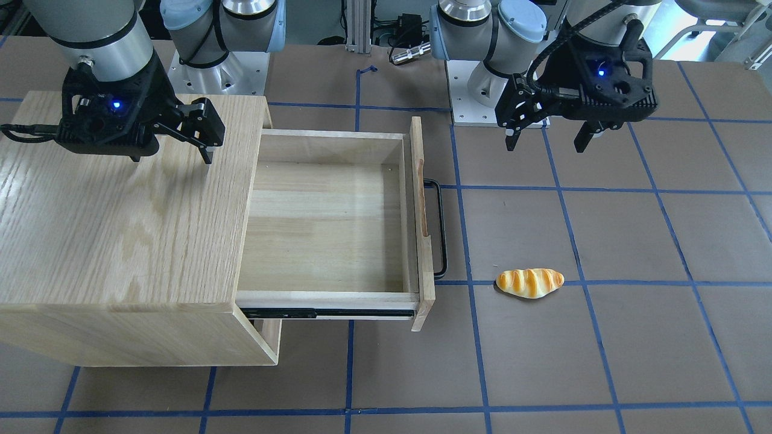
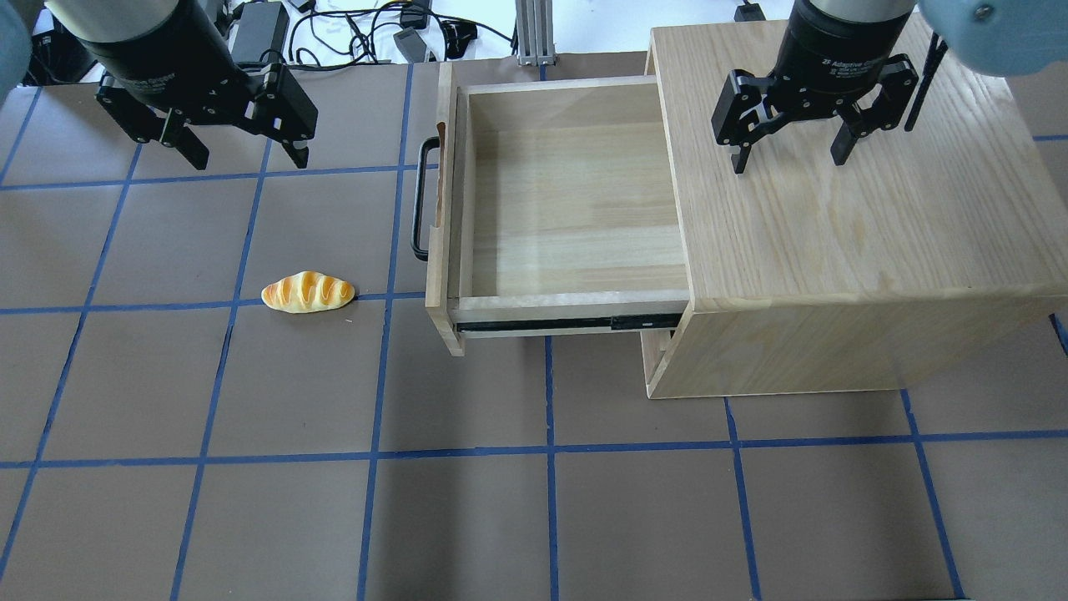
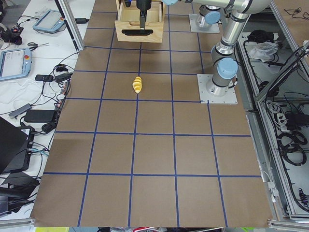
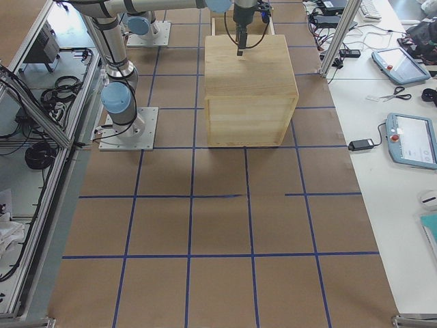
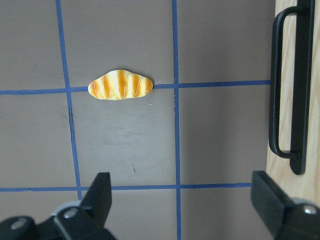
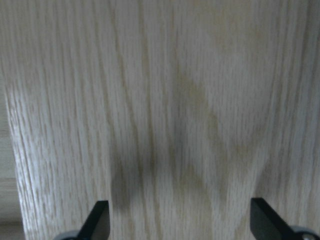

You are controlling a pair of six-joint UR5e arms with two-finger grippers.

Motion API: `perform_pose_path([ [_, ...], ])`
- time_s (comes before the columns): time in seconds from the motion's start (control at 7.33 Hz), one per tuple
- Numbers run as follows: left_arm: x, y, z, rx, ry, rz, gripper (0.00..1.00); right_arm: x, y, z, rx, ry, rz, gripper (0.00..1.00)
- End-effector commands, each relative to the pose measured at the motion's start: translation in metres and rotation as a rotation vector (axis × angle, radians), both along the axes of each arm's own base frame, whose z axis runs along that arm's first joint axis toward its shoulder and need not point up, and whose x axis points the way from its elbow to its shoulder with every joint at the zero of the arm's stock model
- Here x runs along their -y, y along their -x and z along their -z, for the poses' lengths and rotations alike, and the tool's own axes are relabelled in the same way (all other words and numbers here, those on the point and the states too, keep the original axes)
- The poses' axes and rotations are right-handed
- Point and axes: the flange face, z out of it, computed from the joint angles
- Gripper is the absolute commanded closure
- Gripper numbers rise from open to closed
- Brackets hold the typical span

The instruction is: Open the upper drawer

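Pale-wood upper drawer (image 2: 567, 209) stood pulled far out of the cabinet (image 2: 876, 234) at top centre of the overhead view, its black bar handle (image 2: 415, 200) free, so the opening looked done. Left gripper (image 2: 248, 154) at upper left and right gripper (image 2: 788, 163) over the cabinet top both hung with jaws apart and empty, likely parked clear of the drawer.

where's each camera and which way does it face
Front-facing: across the table, facing the robot; left gripper on its right, right gripper over cabinet.
Overhead: behind the robot, looking down; both grippers, open drawer.
Exterior left: table's left end; left arm near.
Exterior right: opposite end; right arm near.
Left wrist: down at bread, drawer front; own fingertips.
Right wrist: down at cabinet top; own fingertips.
Front and overhead share the bread.
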Motion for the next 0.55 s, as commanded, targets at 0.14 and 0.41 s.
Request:
perform_pose_path([
  [0.14,0.0042,0.0006,0.0083,-0.002,-0.013,0.000,0.00,0.0000,-0.0001,-0.0002,0.000,0.000,-0.001,0.00],
  [0.41,0.0047,0.0006,0.0104,-0.002,-0.010,0.000,0.00,0.0000,-0.0001,-0.0002,0.000,0.000,0.000,0.00],
])
